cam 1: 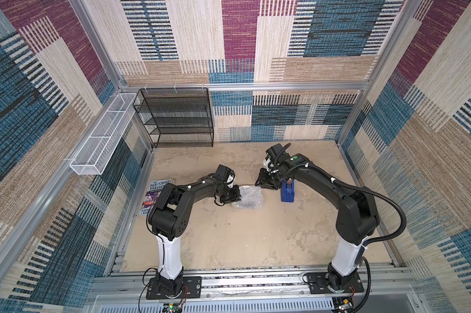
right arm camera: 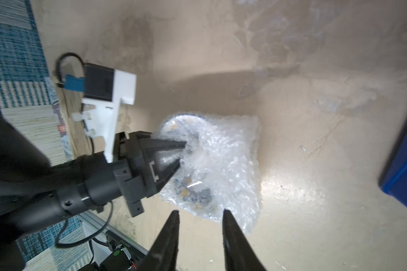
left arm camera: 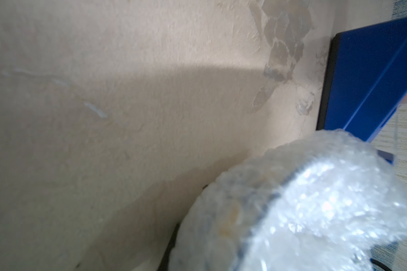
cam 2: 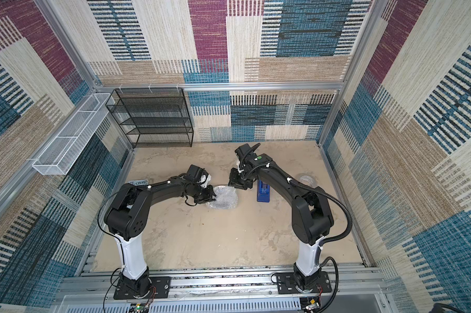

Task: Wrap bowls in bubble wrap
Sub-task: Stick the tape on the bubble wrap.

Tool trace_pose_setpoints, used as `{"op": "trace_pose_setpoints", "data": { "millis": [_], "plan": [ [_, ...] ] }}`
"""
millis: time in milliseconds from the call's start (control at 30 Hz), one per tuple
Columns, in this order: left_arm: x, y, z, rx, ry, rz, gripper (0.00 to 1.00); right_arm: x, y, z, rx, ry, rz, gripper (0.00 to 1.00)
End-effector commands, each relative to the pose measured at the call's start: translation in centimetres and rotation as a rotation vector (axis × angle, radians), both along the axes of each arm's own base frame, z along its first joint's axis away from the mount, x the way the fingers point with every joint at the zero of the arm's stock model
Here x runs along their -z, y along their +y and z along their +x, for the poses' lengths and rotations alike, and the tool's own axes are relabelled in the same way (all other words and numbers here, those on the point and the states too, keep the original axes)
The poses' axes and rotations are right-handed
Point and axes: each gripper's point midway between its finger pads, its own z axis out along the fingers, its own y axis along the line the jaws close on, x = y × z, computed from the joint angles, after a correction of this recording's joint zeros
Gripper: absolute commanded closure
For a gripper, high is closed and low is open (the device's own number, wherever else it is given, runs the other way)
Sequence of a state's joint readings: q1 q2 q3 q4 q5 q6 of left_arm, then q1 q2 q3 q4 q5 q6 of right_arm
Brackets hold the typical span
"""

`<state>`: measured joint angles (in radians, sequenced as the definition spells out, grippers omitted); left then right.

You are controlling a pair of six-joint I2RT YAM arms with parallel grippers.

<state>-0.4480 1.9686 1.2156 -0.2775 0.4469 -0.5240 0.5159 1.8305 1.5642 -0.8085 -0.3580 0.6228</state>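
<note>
A paperback book point(cam 1: 155, 196) lies at the left edge of the table point(cam 1: 229, 244); right of it, mid-table, the left gripper point(right arm camera: 181, 154) is pinched onto the bubble wrap point(right arm camera: 230, 159), which is bunched over the blue-and-white bowl point(right arm camera: 193, 191). Just right of the bundle the right gripper point(right arm camera: 199, 211) hangs with jaws apart, holding nothing; beyond it stands the blue tape dispenser point(cam 1: 288, 193), then a tape roll point(cam 2: 307, 179).

The clear plastic bubble wrap point(right arm camera: 228, 150) is glossy and crinkled, glinting white. The blue rectangular plastic tape dispenser point(cam 1: 287, 193) is smooth and shiny. The beige tabletop point(cam 1: 242, 238) is matt, rough and blotchy. The black metal mesh rack point(cam 1: 180, 119) looks matt.
</note>
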Motion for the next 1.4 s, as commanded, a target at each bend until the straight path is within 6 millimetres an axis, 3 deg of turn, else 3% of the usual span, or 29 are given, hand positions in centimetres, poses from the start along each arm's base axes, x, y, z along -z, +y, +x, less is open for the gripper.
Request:
{"op": "trace_pose_setpoints", "data": {
  "millis": [0, 167, 300, 400, 500, 600, 667, 733, 900, 1000, 1200, 1367],
  "plan": [
    [1.3, 1.4, -0.4, -0.014, 0.016, 0.087, 1.0, -1.8, 3.1, 0.7, -0.083, -0.051, 0.156, 0.72],
    [1.3, 1.3, -0.4, -0.01, 0.017, 0.09, 1.0, 0.2, 5.7, 0.3, -0.16, -0.013, 0.21, 0.77],
    [1.4, 1.2, -0.4, -0.008, 0.019, 0.088, 1.0, 3.9, 6.2, 0.2, -0.188, 0.043, 0.191, 0.79],
    [1.3, 1.2, -0.4, -0.006, 0.018, 0.092, 1.0, 8.3, 5.6, -0.5, -0.187, 0.131, 0.132, 0.81],
    [1.1, 1.3, -0.3, -0.007, 0.011, 0.096, 1.0, 12.8, 3.7, -1.5, -0.148, 0.214, 0.03, 0.85],
    [1.1, 1.4, -0.4, -0.008, 0.01, 0.097, 1.0, 14.9, 2.9, -2.1, -0.132, 0.241, -0.006, 0.86],
    [1.1, 1.4, -0.4, -0.006, 0.009, 0.099, 1.0, 14.6, 2.9, -1.7, -0.13, 0.226, -0.004, 0.86],
    [1.1, 1.3, -0.4, -0.006, 0.01, 0.097, 1.0, 13.1, 3.3, -1.0, -0.129, 0.188, 0.012, 0.85],
    [1.3, 1.3, -0.4, -0.01, 0.016, 0.098, 1.0, 6.8, 3.4, 0.8, -0.105, 0.051, 0.042, 0.83],
    [1.3, 1.3, -0.4, -0.011, 0.015, 0.099, 1.0, 5.0, 3.0, 0.7, -0.096, 0.019, 0.044, 0.83],
    [1.3, 1.3, -0.4, -0.009, 0.015, 0.1, 1.0, 5.8, 2.6, -1.6, -0.117, 0.055, 0.075, 0.83],
    [1.3, 1.4, -0.3, -0.009, 0.014, 0.103, 1.0, 10.6, 1.0, -3.9, -0.112, 0.154, 0.002, 0.83]
  ]
}}
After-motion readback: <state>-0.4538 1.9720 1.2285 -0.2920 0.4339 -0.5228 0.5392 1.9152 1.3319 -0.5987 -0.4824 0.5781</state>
